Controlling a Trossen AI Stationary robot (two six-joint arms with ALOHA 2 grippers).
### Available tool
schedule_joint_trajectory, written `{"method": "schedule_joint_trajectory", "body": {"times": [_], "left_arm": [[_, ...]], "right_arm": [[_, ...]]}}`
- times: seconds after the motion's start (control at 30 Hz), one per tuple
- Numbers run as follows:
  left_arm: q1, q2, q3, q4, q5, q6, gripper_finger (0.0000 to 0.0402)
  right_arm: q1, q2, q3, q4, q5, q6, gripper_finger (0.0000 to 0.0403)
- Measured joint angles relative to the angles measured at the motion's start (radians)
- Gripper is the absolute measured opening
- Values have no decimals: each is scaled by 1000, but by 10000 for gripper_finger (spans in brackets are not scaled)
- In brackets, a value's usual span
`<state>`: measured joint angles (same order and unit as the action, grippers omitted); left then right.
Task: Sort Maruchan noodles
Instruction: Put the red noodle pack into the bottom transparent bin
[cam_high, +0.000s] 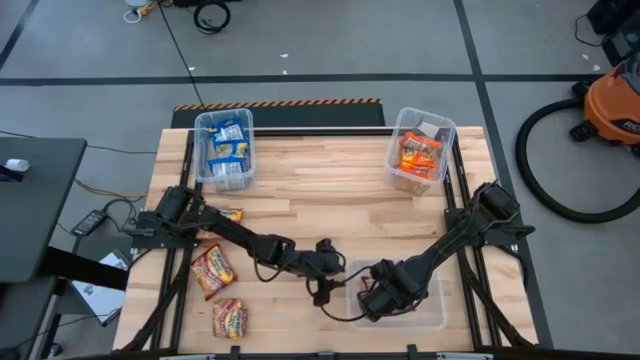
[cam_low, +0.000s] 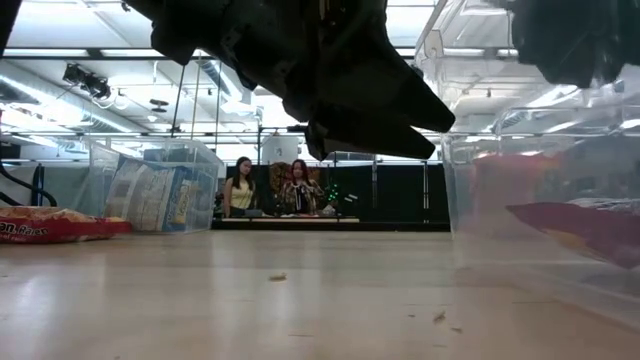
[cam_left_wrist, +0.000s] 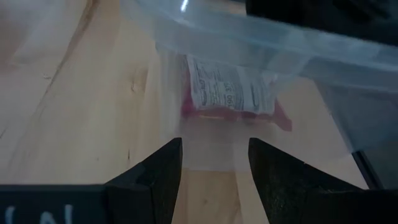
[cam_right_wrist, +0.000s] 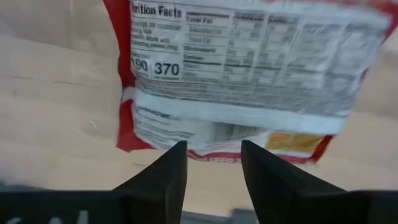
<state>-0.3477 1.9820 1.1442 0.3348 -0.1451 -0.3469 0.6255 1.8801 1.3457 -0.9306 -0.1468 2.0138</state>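
Wooden table (cam_high: 320, 190): blue packets (cam_high: 228, 152) binned at eleven o'clock, orange packets (cam_high: 418, 156) at one. Our right gripper (cam_right_wrist: 213, 163) hangs open and empty over a red packet (cam_right_wrist: 242, 74) in the five-o'clock bin (cam_high: 437, 312); our left gripper (cam_left_wrist: 214, 163) open beside it. Three loose packets (cam_high: 213, 270) remain at eight.

I see red packet (cam_right_wrist: 236, 74), white printed back; blue-yellow packets (cam_high: 227, 150) in clear bin (cam_high: 203, 125); orange packets (cam_high: 420, 155); pale wood worktop (cam_high: 320, 190).
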Motion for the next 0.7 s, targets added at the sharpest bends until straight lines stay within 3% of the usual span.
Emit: {"method": "schedule_joint_trajectory", "body": {"times": [0.13,0.3,0.43,0.57,0.7], "left_arm": [[0,0,0,11,0,0,192],[0,0,0,14,1,3,192],[0,0,0,13,1,8,192],[0,0,0,11,13,44,192],[0,0,0,10,13,45,192]], "right_arm": [[-5,-1,-16,63,19,62,179],[-9,-1,12,40,94,25,198],[-9,-2,11,32,111,-286,208],[-5,-2,11,21,39,-643,209],[-3,-2,11,-29,23,-728,199]]}}
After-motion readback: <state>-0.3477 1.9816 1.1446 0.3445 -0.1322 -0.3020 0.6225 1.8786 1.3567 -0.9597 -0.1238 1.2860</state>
